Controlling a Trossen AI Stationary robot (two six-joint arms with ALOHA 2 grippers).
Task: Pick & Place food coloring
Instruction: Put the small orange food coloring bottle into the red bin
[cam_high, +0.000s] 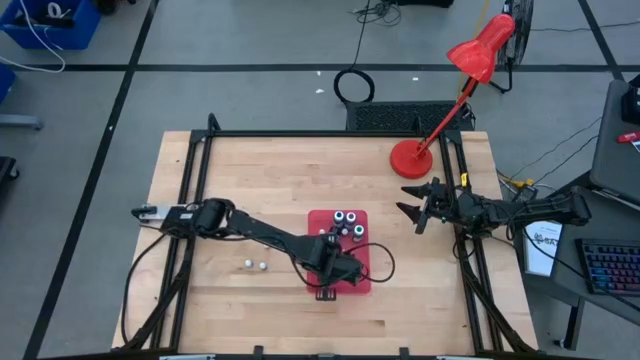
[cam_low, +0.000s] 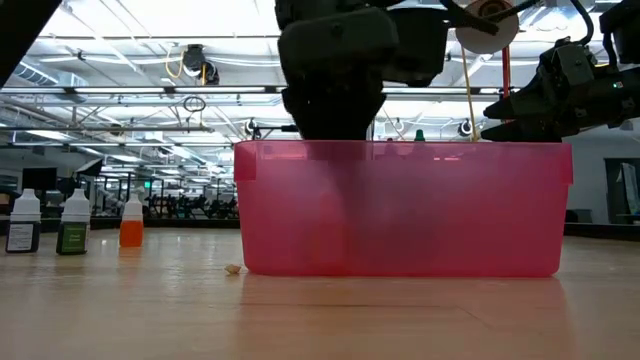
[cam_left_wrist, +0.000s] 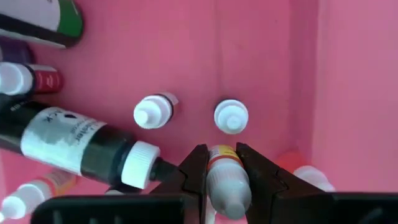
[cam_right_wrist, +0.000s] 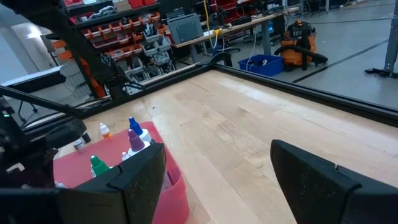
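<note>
Left gripper (cam_left_wrist: 221, 171) clamping white-capped, yellow-banded food coloring bottle (cam_left_wrist: 227, 177), over pink bin (cam_left_wrist: 348, 81)

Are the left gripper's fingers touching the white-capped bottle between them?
Touching: the left wrist view shows both fingers pressed against the bottle.

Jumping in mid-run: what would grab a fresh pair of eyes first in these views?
The pink bin near the table's front middle, with the left gripper down inside it, shut on a small white-capped bottle. More bottles stand or lie in the bin, among them a dark one on its side. The right gripper waits open near the table's right edge, by the red desk lamp.
</note>
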